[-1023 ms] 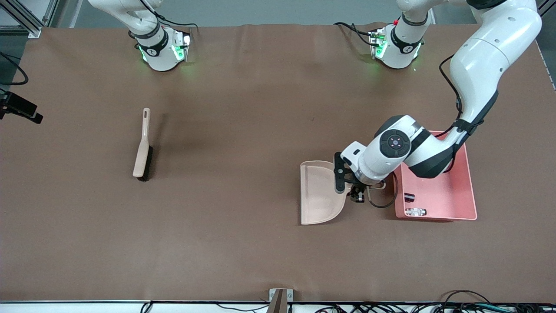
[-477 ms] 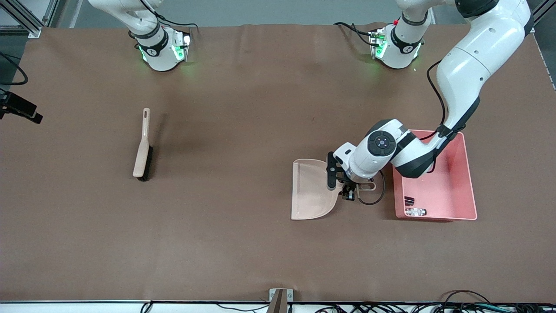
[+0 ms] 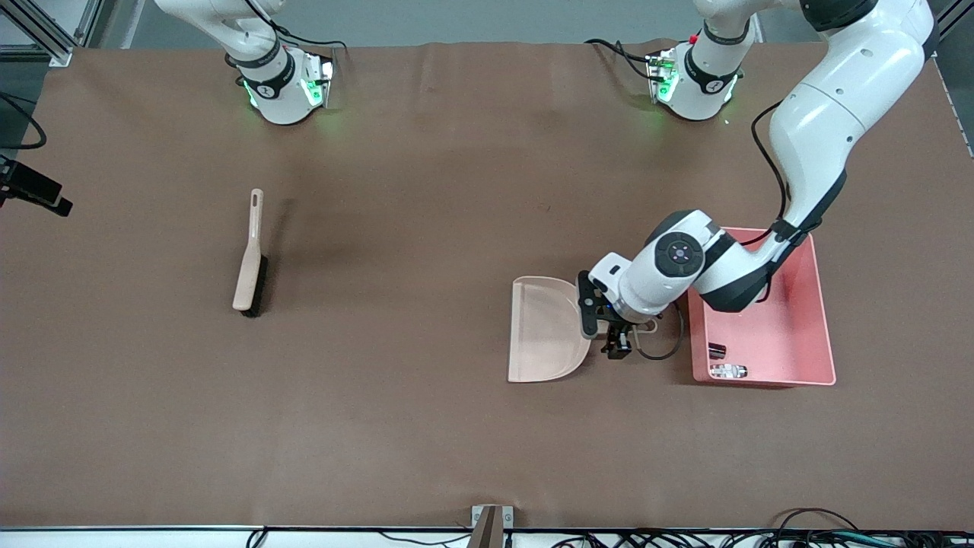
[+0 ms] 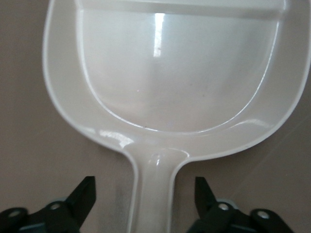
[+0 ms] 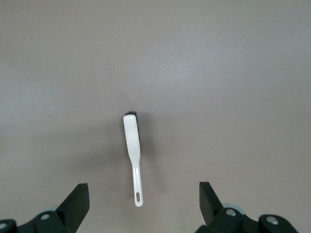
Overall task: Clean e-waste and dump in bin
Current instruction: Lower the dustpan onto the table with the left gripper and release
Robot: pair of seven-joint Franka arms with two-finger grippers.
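I've got the left gripper (image 3: 618,340) low over the handle of the flat beige plastic dustpan (image 3: 544,331), fingers (image 4: 82,194) spread wide either side, gripping nothing. The pan sits empty beside the pink rectangular plastic bin (image 3: 806,304); the dark block (image 3: 717,350) and white-grey connector piece (image 3: 728,371) lie inside its near corner. The right gripper (image 5: 143,206) waits open, high above the beige-handled black-bristled brush (image 3: 250,262). I'd lift straight up to avoid nudging the pan.
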